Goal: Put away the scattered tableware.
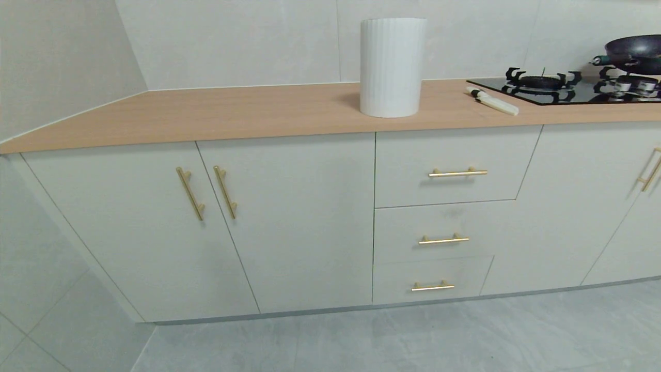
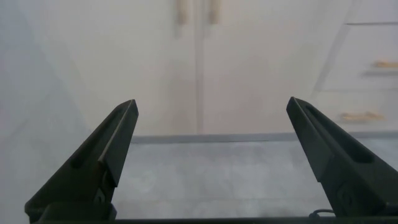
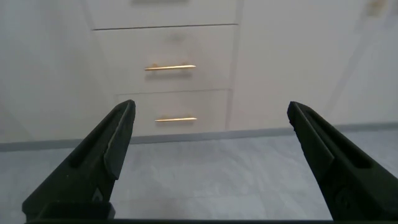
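Observation:
A white knife-like utensil [image 1: 493, 101] with a dark end lies on the wooden countertop [image 1: 232, 111], just left of the hob. A tall white ribbed cylinder container [image 1: 392, 67] stands on the counter near the middle. My left gripper [image 2: 211, 109] is open and empty, low over the grey floor, facing the double cabinet doors [image 2: 198, 62]. My right gripper [image 3: 211, 111] is open and empty too, low over the floor in front of the lower drawers [image 3: 171, 67].
A black gas hob [image 1: 568, 88] with a dark pan [image 1: 632, 51] sits at the counter's right end. Below are double doors [image 1: 206, 222] with gold handles, a stack of three drawers [image 1: 444, 217], and another door [image 1: 648, 175] at right. Grey tiled floor [image 1: 392, 336] lies in front.

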